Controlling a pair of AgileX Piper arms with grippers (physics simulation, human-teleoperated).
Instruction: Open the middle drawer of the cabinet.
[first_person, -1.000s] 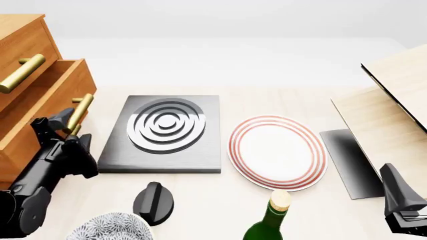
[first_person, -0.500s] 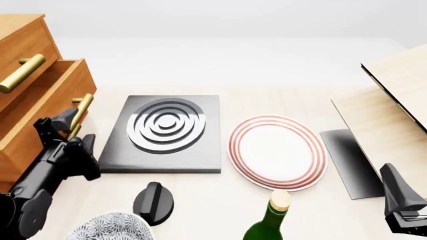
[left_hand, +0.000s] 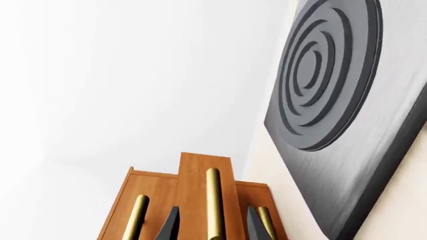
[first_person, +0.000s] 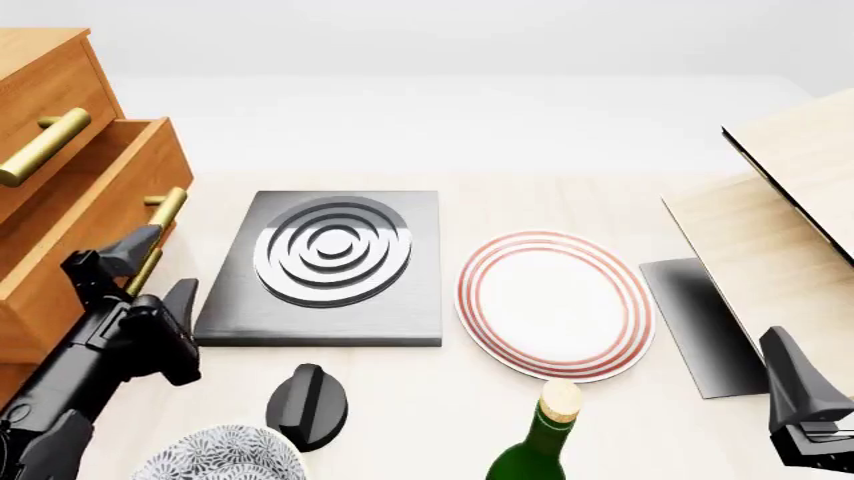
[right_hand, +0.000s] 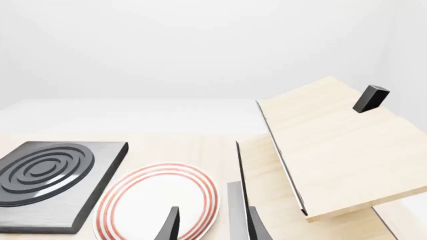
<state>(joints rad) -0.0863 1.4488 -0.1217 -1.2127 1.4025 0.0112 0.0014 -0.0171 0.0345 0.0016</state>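
Middle drawer (first_person: 83, 215) juts out from the cabinet (first_person: 40, 70) at the counter's (first_person: 441, 400) nine o'clock edge, its brass handle (left_hand: 213, 205) running between the spread fingers of the left pincer (first_person: 150, 268), which is open with neither finger touching the bar. Right pincer (right_hand: 209, 224), at five o'clock, hangs open to the right of the red-ringed plate (first_person: 555, 305).

Pale wooden table (first_person: 441, 400) under cabinet (first_person: 54, 200), ringed slab (first_person: 327, 265), plate (first_person: 554, 305), bottle (first_person: 541, 440).

The cabinet (first_person: 54, 170) is cut off by the front view's left edge.
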